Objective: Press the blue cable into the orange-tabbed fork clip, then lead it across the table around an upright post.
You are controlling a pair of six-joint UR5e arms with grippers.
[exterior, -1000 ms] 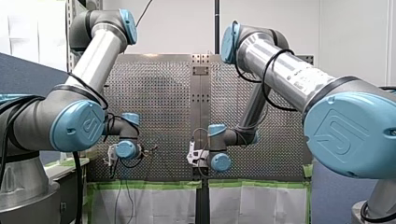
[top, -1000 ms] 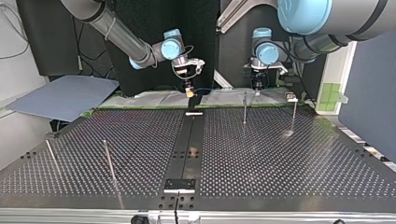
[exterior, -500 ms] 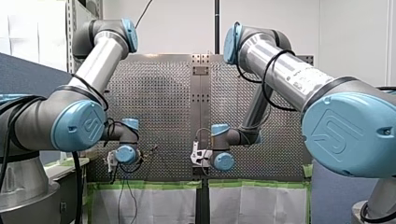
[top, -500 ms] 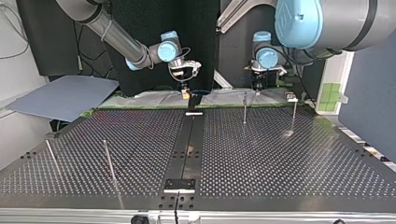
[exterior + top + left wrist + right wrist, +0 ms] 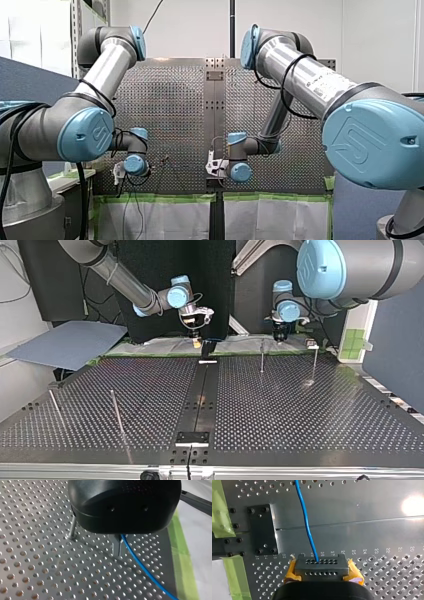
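You have the blue cable (image 5: pixel 305 520) clamped twice: the left end effector (image 5: pixel 119 552) pinches it just above the table (image 5: pixel 37 567) near an upright post (image 5: pixel 72 527), the right end effector (image 5: pixel 320 566) holds it between its yellow pads (image 5: pixel 355 573)

The cable (image 5: pixel 305 517) was blue, the counter (image 5: pixel 37 567) silver with rows of holes, the tape (image 5: pixel 181 555) green; the right gripper (image 5: pixel 320 566) had yellow pads (image 5: pixel 355 573).

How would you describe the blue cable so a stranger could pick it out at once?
Start at the perforated metal table, then find my right gripper with its yellow pads. The blue cable runs ahead from its jaws: the only thin, bright blue line on grey metal.
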